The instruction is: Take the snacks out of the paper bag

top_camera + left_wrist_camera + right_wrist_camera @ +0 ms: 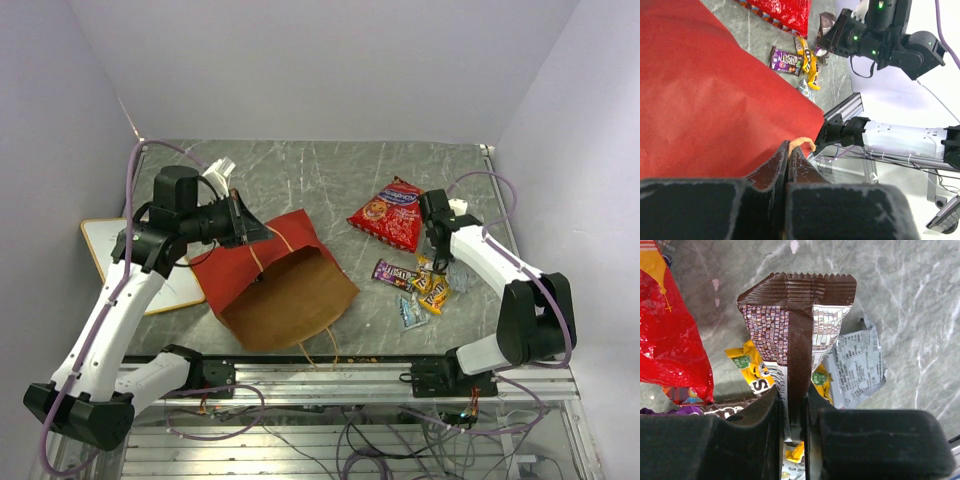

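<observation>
The paper bag (pixel 283 290), brown kraft with red outer panels, lies on its side at centre-left with its mouth facing the near edge. My left gripper (pixel 243 228) is shut on its looped handle (pixel 803 143) at the bag's far edge; the red panel (pixel 715 100) fills the left part of the left wrist view. The red chip bag (pixel 390 213) lies on the table to the right. A purple packet (pixel 393 272), yellow packets (pixel 432 290) and a pale blue packet (pixel 411 312) lie near it. My right gripper (pixel 792 400) is shut on a brown packet (pixel 797 315), held above that pile.
A wood-framed whiteboard (pixel 110 250) lies at the left under my left arm. An aluminium rail (pixel 330 375) runs along the near table edge. Walls close in the far side and both sides.
</observation>
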Controlling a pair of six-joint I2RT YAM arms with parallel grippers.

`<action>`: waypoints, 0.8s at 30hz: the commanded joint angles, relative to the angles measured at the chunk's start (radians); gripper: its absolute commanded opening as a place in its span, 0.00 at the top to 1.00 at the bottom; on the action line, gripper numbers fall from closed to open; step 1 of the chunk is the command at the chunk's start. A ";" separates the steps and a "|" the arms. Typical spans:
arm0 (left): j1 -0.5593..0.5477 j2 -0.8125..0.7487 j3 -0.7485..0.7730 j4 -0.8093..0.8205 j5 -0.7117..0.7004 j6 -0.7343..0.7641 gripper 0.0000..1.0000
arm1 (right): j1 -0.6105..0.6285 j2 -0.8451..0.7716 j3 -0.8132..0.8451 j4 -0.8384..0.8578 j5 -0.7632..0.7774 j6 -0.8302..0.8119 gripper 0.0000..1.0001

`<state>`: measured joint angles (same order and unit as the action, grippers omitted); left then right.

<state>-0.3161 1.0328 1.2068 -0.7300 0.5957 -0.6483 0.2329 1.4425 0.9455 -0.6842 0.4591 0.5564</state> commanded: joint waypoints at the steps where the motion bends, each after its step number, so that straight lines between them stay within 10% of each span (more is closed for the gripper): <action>1: 0.000 -0.033 -0.049 -0.017 0.034 0.023 0.93 | -0.005 0.017 -0.013 0.060 -0.011 0.012 0.97; 10: 0.000 -0.067 -0.052 -0.049 0.012 0.023 0.93 | -0.004 -0.091 0.005 0.027 -0.065 0.004 0.38; 24: 0.001 -0.086 -0.028 -0.090 -0.062 0.021 0.93 | 0.168 -0.421 -0.074 0.434 -0.753 -0.354 0.24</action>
<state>-0.3161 0.9604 1.1454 -0.7982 0.5755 -0.6422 0.2794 1.0904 0.9451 -0.4721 -0.0246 0.3302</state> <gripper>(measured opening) 0.075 0.759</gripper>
